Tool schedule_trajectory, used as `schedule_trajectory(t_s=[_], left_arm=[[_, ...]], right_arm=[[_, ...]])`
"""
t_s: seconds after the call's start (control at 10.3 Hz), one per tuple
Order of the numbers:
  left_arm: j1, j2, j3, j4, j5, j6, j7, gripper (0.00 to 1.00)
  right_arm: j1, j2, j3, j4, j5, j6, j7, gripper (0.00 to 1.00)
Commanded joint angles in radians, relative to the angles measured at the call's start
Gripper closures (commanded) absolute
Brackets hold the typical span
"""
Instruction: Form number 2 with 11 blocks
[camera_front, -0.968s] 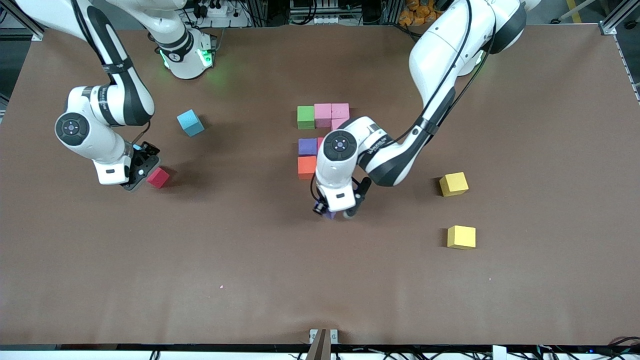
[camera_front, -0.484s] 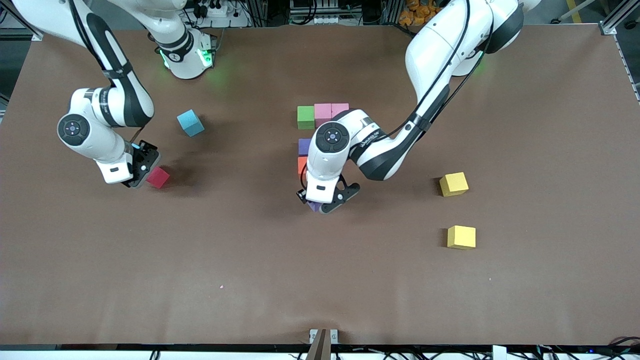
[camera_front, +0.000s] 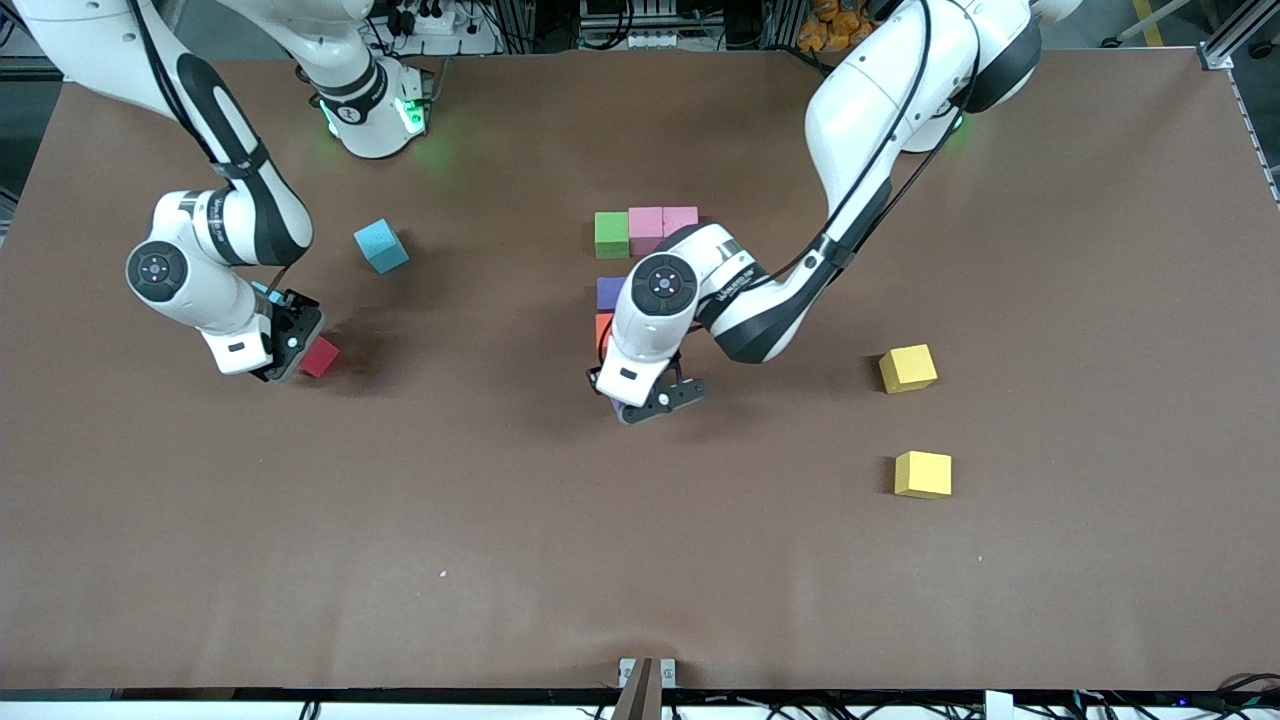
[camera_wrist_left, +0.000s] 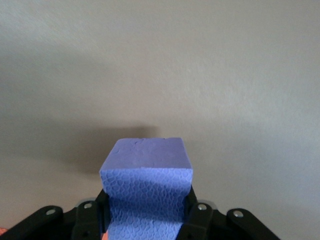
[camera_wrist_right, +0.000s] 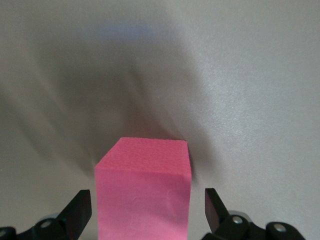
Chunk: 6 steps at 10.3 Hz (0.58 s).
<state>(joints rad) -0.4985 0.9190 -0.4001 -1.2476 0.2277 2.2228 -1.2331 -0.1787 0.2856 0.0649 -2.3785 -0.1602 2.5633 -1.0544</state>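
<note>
- Since a second ago the left gripper has swung its purple block from farther out toward the half-built figure, and the right arm has edged in on the red block
- Right gripper, toward the right arm's end of the counter, hangs low over the red block with jaws wide; in the right wrist view the block sits between the two fingers, neither pad seen touching it
- Light-blue cube lies farther from the front camera than the red block, apart from it and not part of the job
- Mid-counter, the figure so far: a green block beside two pink blocks in a row, then a purple one and an orange one nearer the camera, mostly hidden by the left arm's wrist
- Left gripper is clamped on the purple block, just camera-side of that orange block; the block's foam is pinched in at the jaws
- Deciding relation: the empty spot seems to lie directly under the held block, next to the orange one, so the move is likely straight down and release
- Two yellow blocks lie loose toward the left arm's end, well apart from the figure
</note>
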Motion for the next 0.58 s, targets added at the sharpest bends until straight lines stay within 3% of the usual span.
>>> schedule_trajectory(t_s=[0.0, 0.39, 0.48], left_arm=[[-0.006, 0.017, 0.001, 0.019, -0.05, 0.009, 0.094, 0.85], [-0.005, 0.041, 0.007, 0.03, -0.076, 0.009, 0.194, 0.85], [-0.006, 0.047, 0.007, 0.03, -0.076, 0.011, 0.204, 0.84]], right_arm=[[-0.027, 0.003, 0.016, -0.004, -0.018, 0.012, -0.013, 0.08], [-0.024, -0.009, 0.021, -0.001, -0.018, -0.008, -0.009, 0.55], [-0.019, -0.022, 0.023, 0.007, -0.018, -0.023, -0.013, 0.62]])
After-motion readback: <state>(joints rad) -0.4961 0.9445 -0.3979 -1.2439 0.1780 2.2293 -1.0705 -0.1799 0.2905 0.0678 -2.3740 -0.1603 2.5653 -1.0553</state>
